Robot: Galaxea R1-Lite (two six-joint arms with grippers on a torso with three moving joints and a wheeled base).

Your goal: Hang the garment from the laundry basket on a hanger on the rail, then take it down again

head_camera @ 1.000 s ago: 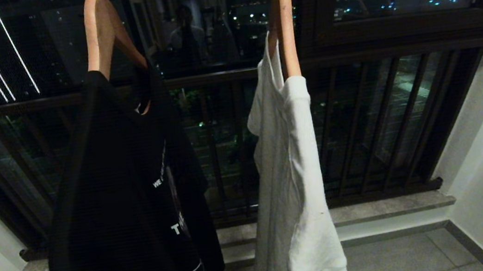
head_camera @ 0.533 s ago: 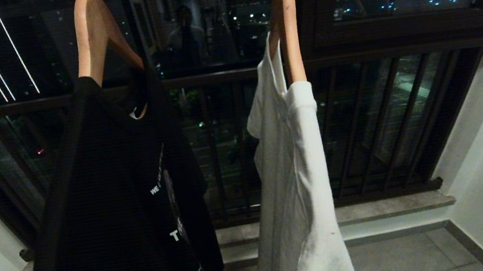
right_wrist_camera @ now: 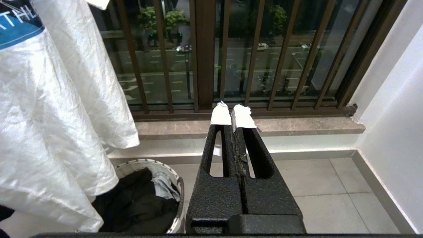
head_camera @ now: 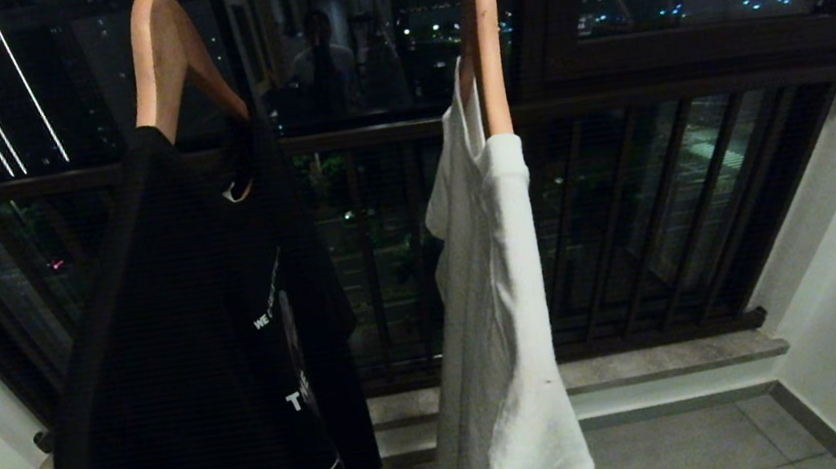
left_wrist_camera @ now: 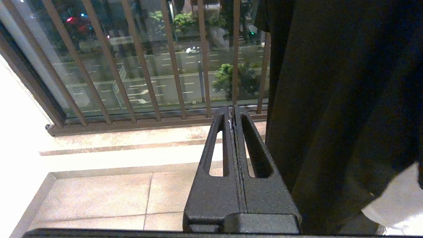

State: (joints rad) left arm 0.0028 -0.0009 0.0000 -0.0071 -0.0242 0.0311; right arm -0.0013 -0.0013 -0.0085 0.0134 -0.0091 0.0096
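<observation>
Head view: rail cut off above hangers; laundry basket (right_wrist_camera: 150, 165) half hidden (white shirt (right_wrist_camera: 49, 115)); left pincer (left_wrist_camera: 233, 110), right pincer (right_wrist_camera: 234, 110) pressed together, empty.

smooth wooden hangers (head_camera: 162, 58), creased white cloth (head_camera: 498, 321)

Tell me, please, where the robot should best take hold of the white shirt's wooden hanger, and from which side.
Probably the bare upper curve of the wooden hanger, above the white shirt. There the wood is uncovered, while lower down the cloth wraps it. The hanger faces the robot edge-on, so its flat faces look left and right; a tool coming straight from the front, with one finger on each face, should fit.
</observation>
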